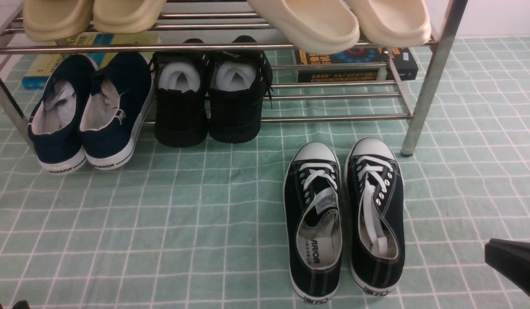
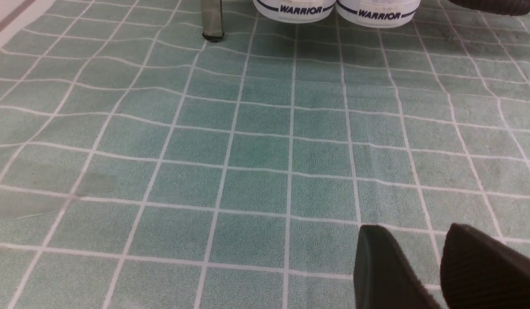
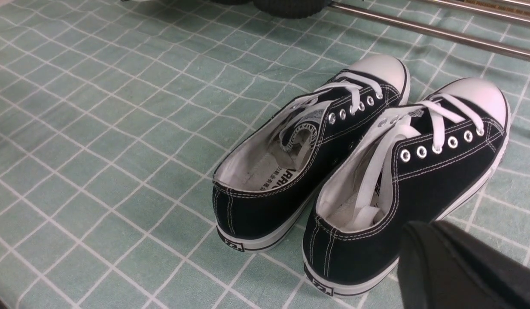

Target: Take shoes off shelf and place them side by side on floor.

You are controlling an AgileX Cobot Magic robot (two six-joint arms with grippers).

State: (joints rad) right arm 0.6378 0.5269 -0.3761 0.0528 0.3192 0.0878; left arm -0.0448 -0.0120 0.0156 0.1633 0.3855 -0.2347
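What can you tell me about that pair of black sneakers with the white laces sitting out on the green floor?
The black canvas sneakers are low-tops with white rubber toe caps, white laces through metal eyelets, white stitching and white soles with a small heel logo. They stand upright, side by side and almost touching, on the pale green gridded floor, toes pointing toward the chrome shelf, just in front of its right leg. The laces lie loose, some tucked inside. Nothing grips them; the right gripper hangs shut near the heels.

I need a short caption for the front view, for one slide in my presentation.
Black canvas sneakers stand side by side on the green grid floor before the chrome shoe rack; right gripper withdrawn nearby.
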